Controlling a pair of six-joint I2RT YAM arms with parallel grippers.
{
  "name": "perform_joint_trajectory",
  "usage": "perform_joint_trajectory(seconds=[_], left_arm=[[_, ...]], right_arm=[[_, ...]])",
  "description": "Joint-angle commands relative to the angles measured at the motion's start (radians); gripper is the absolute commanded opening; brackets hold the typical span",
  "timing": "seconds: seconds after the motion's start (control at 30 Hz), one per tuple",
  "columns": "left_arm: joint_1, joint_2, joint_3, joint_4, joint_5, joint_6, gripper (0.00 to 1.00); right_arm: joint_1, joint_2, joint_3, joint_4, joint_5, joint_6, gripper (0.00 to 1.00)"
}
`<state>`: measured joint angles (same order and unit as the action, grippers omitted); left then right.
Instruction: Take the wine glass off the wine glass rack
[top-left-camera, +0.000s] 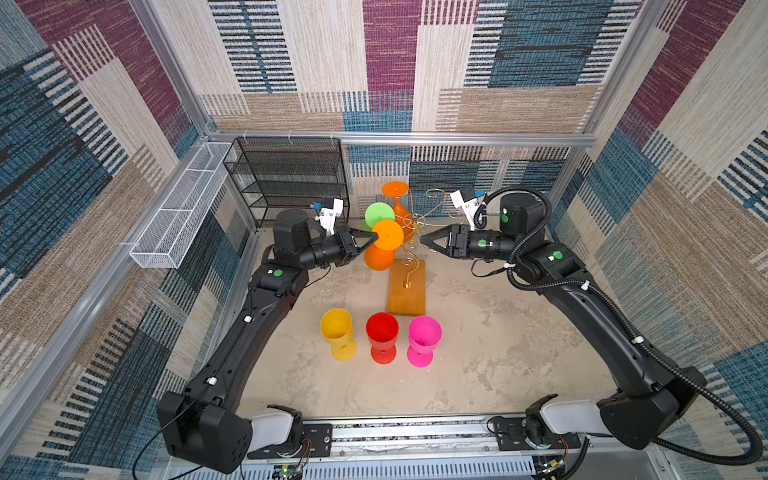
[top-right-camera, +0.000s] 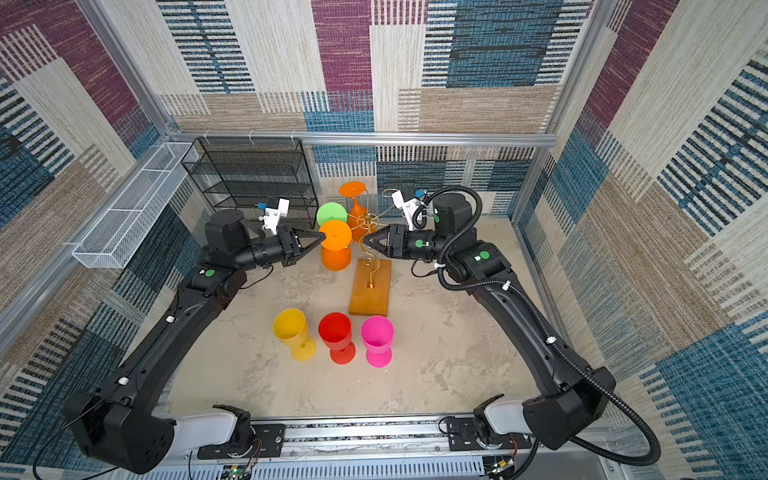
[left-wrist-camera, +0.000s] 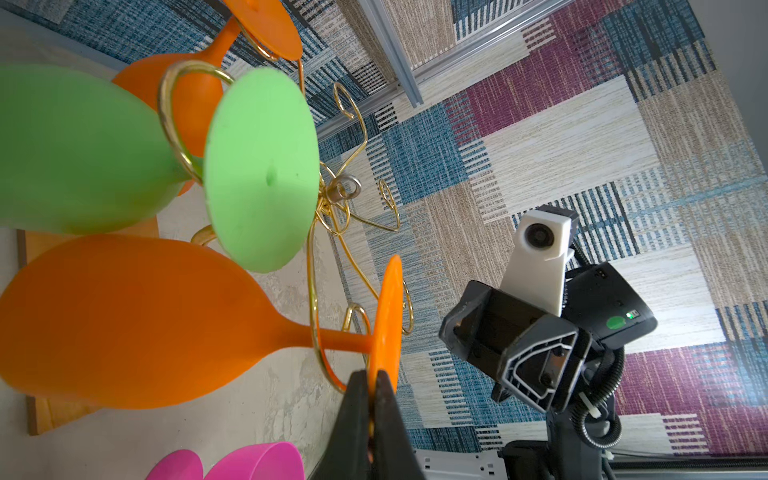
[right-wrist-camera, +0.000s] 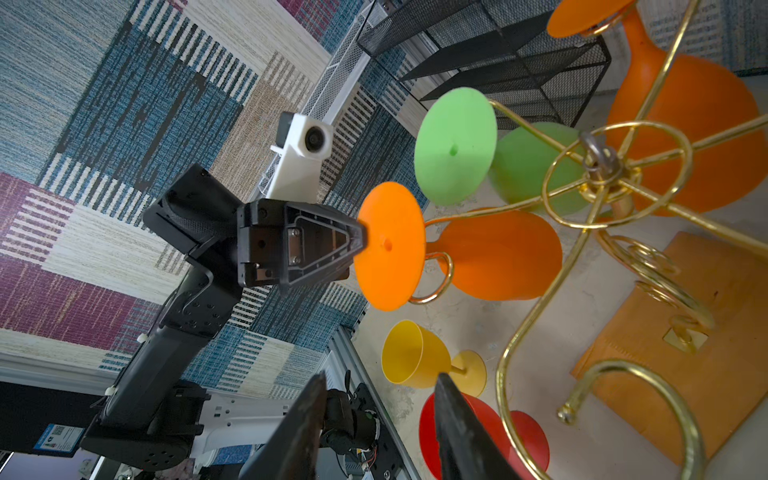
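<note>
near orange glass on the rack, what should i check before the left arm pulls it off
1. Left gripper shut on the foot of the near orange glass: ok.
2. Stem out of the wine glass rack's scroll: not ok, still hooked in.
3. Gap to the green glass: cannot tell.
4. Right gripper open, holding nothing: ok.
5. Bare table for set-down: ok.

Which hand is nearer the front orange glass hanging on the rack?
Left. The left hand is shut on the foot rim of the front orange glass; the right hand is open on the far side of the rack, clear of the glass.
</note>
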<state>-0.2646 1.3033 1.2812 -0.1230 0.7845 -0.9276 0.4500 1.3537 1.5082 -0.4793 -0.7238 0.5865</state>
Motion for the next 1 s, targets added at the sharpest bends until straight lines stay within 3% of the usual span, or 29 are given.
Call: perform_joint_trajectory(seconds=[0.0,0.97], left_arm=[[0.002,0.009,0.002,0.047,0.012,-0.056,0.0],[-0.07,0.076,0.047,0.136,0.052,-0.114,0.0]], right_arm=[[-0.005,-0.015,-0.013,0.046,-0.013,0.018,0.45],[-0.05,-0.092,-0.111,0.105,-0.037,0.036,0.45]])
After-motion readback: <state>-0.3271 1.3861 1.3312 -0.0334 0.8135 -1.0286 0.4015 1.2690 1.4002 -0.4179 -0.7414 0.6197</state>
